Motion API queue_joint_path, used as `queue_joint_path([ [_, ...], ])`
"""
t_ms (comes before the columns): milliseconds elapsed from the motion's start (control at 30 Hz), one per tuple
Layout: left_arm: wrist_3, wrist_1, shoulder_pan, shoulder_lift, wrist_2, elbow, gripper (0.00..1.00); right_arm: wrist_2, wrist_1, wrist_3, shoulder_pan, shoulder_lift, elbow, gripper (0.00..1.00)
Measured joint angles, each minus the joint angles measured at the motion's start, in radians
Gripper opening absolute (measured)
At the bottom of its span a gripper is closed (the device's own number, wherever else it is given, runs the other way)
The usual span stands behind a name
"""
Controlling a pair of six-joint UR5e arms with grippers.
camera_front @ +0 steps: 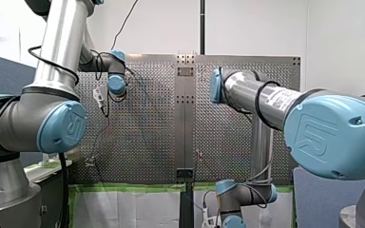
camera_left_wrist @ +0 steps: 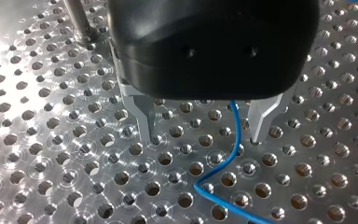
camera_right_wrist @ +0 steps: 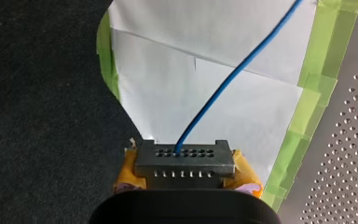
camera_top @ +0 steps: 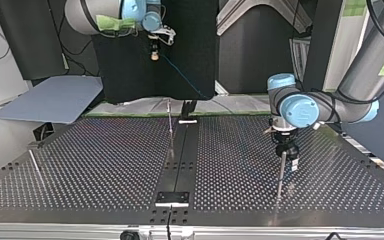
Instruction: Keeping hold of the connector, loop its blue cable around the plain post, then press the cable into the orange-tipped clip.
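Observation:
My right gripper [camera_right_wrist: 185, 186] is shut on the dark grey connector [camera_right_wrist: 185, 161], with yellow pads on either side of it. The blue cable [camera_right_wrist: 233, 77] leaves the connector and runs out over white paper. In the top view this gripper [camera_top: 154, 52] hangs high beyond the table's far edge, and the cable [camera_top: 182, 75] slopes down from it. My left gripper [camera_left_wrist: 204, 136] is open, its metal fingertips almost on the perforated plate, one on each side of the cable [camera_left_wrist: 235, 135]. A plain post [camera_top: 280, 175] stands right by this gripper [camera_top: 285, 150]. A thin clip [camera_top: 170, 120] rises at the table's middle.
Another thin post [camera_top: 35, 165] stands at the top view's left. A black centre strip [camera_top: 180, 160] with small brackets divides the table. Green tape [camera_right_wrist: 307, 116] and white paper border the plate. A grey board [camera_top: 55, 97] lies off the far corner, at the top view's left.

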Motion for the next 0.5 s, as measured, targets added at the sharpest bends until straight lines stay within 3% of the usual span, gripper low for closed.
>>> queue_joint_path([
  [300,0.0,-0.002,0.0,0.0,-0.001,0.001,1.0,-0.001,0.077,0.001,-0.001,-0.081,0.047,0.0],
  [500,0.0,-0.004,-0.001,0.0,-0.001,0.0,1.0,-0.014,0.068,0.015,-0.019,-0.134,0.082,0.0],
])
